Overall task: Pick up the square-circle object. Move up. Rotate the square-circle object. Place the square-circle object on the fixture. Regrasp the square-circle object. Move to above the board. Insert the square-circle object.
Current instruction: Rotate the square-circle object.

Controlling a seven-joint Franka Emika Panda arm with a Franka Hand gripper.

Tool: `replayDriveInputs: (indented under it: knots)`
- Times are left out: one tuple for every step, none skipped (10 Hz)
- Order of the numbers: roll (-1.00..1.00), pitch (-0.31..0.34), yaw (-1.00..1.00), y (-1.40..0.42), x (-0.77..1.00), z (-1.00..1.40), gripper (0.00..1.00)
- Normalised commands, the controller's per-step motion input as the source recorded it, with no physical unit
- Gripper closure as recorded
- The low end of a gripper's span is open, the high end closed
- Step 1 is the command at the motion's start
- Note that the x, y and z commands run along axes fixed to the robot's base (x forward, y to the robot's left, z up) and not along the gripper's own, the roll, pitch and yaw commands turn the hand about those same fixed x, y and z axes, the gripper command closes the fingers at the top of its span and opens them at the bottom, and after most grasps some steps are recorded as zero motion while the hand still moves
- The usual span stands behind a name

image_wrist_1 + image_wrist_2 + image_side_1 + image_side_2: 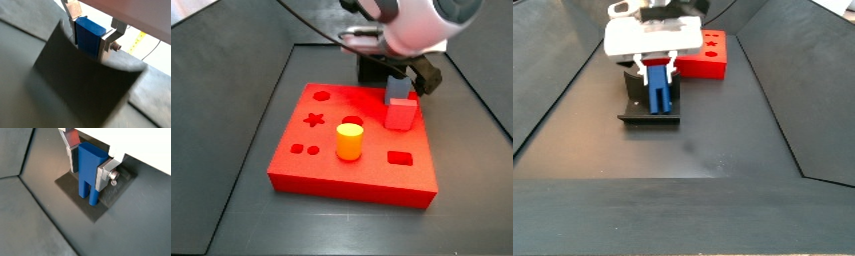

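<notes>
My gripper (657, 72) is shut on the square-circle object (657, 92), a dark-blue piece held upright with its two peg legs pointing down. It hangs over the fixture (651, 110), a dark bracket on the floor in front of the board (708, 55). In both wrist views the silver fingers clamp the flat blue body (87, 34) (89, 165) from both sides. The legs (91, 195) reach down to the fixture's dark base (83, 208); I cannot tell whether they touch it. In a side view the gripper (393, 80) is behind the board (372, 170) and the piece is hidden.
On the red board stand a yellow cylinder (349, 141) and a small red block. The board has star, circle and square holes. Dark sloped walls (567, 90) border the floor on both sides.
</notes>
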Motion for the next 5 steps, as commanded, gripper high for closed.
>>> replayDriveInputs:
  knots:
    - [-0.07, -0.051, 0.02, 0.1, -0.79, 1.0, 1.0]
    - [-0.07, -0.061, 0.02, 0.09, -0.79, 1.0, 1.0]
    - [-0.08, -0.065, 0.02, 0.09, -0.79, 1.0, 1.0]
    - [-0.08, -0.068, 0.01, 0.08, -0.79, 1.0, 1.0]
    - [-0.08, -0.066, 0.0, 0.08, -0.79, 1.0, 1.0]
